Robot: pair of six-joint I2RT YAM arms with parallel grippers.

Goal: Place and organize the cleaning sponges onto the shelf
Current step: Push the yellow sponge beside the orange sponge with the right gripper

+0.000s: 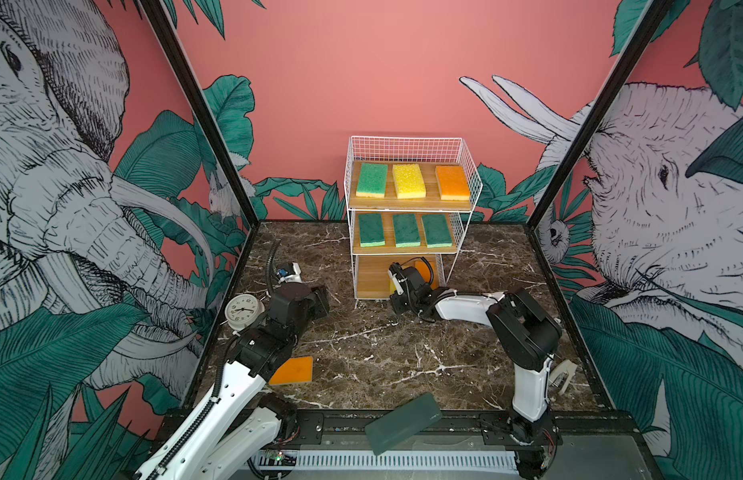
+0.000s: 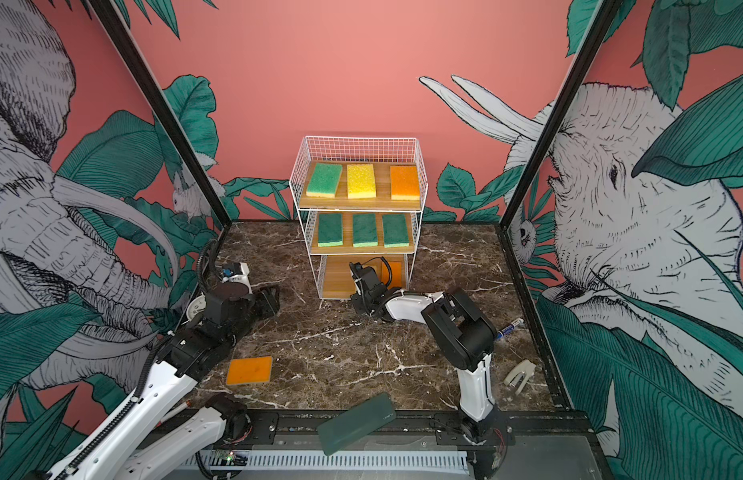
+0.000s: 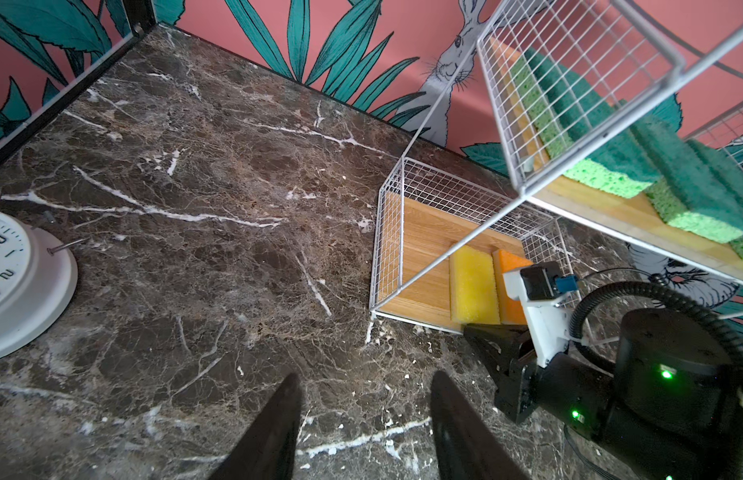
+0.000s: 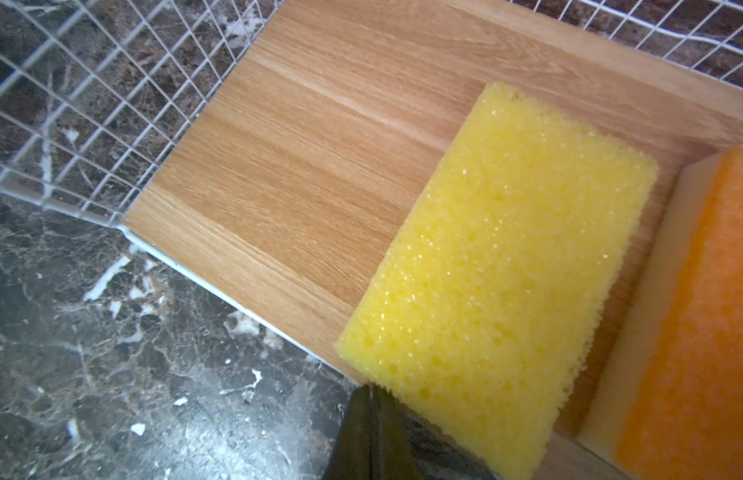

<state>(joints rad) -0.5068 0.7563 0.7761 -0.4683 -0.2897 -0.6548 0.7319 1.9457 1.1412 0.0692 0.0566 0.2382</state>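
At 9 o'clock on the surface (image 1: 361, 353) sits a clock (image 1: 244, 312). Just beside it the left claw (image 3: 365, 376) hovers released, fingers apart with nothing between them. At 7 o'clock lies the loose sponge (image 1: 292, 370), orange face up, the only one we see off the shelf. A dark slab (image 1: 403, 424) rests at 6 o'clock, overhanging the front edge.

The shelf (image 1: 407, 143) stands at 12 o'clock. Its top row (image 1: 408, 180) reads green, yellow, orange, and its middle row (image 1: 406, 230) holds three dark green ones. On the bottom board (image 4: 299, 166) the yellow sponge (image 4: 494, 266) lies flat, with the orange sponge (image 4: 694, 316) just beside it at its 3 o'clock. Bare wood is left at its 9 o'clock.

The right claw (image 4: 372, 395) is clenched on nothing. Its tip meets the yellow sponge's near corner, though we cannot tell whether it presses.

We judge the step in hand to be squaring up the yellow sponge, with eight placed and one to go. Next, the right claw should back clear. The left claw must then grasp the loose sponge and slide it in low under the middle board, onto that bare wood.
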